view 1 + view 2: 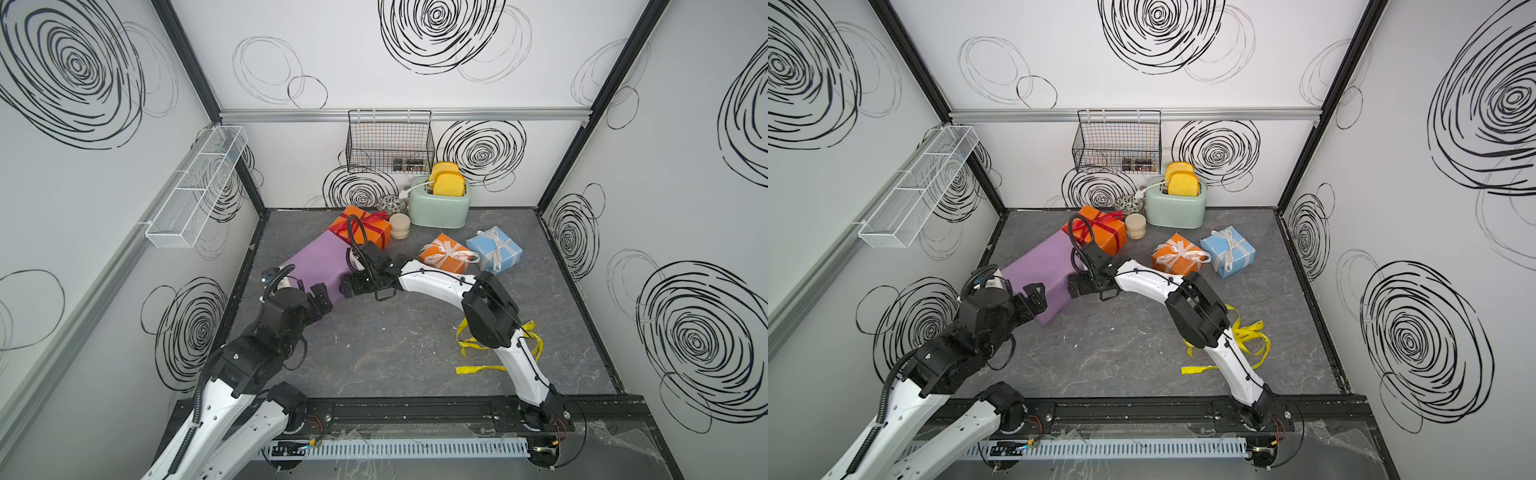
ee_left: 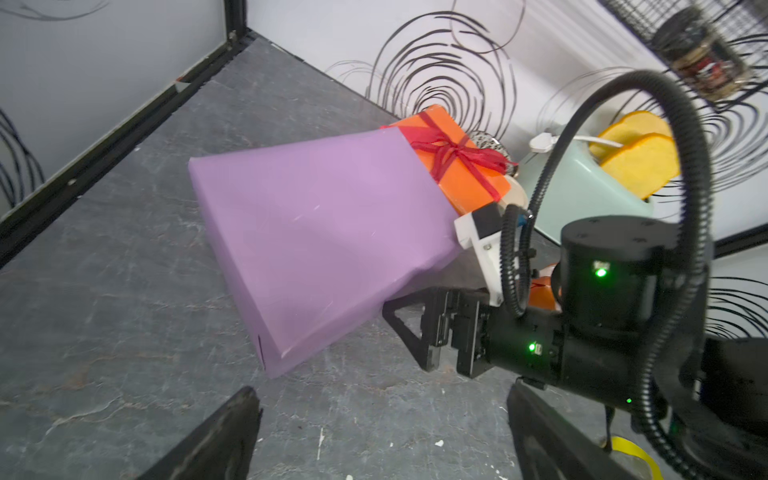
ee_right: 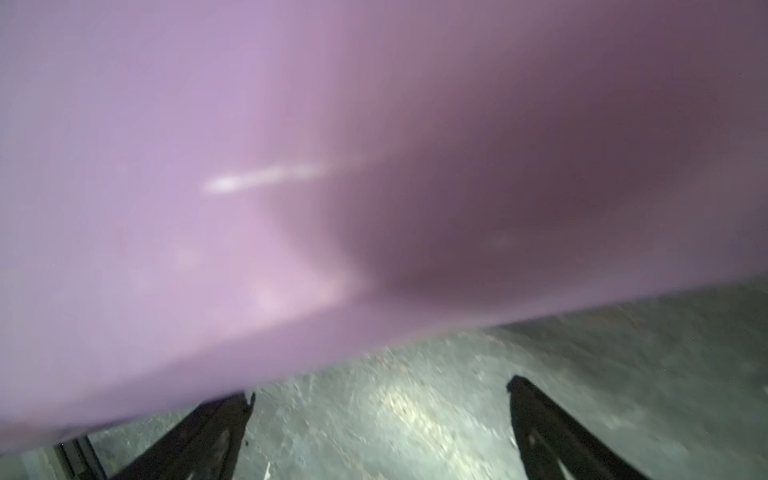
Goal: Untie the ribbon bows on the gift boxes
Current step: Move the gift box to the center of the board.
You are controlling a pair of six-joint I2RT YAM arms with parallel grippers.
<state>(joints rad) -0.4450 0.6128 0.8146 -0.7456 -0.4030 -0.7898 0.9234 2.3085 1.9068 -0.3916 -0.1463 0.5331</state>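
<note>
A mint-green toaster [image 1: 440, 210] stands at the back wall with two yellow toast slices [image 1: 448, 185] up in it. A speckled round piece [image 1: 390, 203] and a small cream jar [image 1: 400, 226] sit just beside it, and the jar is close to the medium orange box [image 1: 374, 237]. A black wire basket [image 1: 390, 143] hangs on the back wall and a white mesh shelf [image 1: 197, 189] on the left wall. My right arm [image 1: 436, 283] crosses in front of the smaller orange cube [image 1: 442, 261] and covers part of the yellow ribbon [image 1: 478, 368].

The lilac box [image 1: 313, 266] lies slantwise at the back left, tilted, its far end against the medium orange box. That box wears a tied dark red bow [image 1: 363, 222]. The smaller orange cube carries a tied white bow [image 1: 449, 251]. The light-blue cube [image 1: 505, 255] just beside it has another white bow [image 1: 494, 242]. The yellow ribbon lies loose and curled on the surface at the front right.

My left tool [image 1: 323, 300] has its jaws apart and empty at the lilac box's near end. My right tool [image 1: 347, 286] is also apart, close against the box's long side. Its wrist view is blurred and filled with lilac paper, with one finger [image 3: 216, 424] at the box's lower edge. I cannot tell if it touches.

Bare grey surface [image 1: 395, 345] runs between my arms to the front rail. A black frame borders the sides, and the lilac box sits near the left one.
</note>
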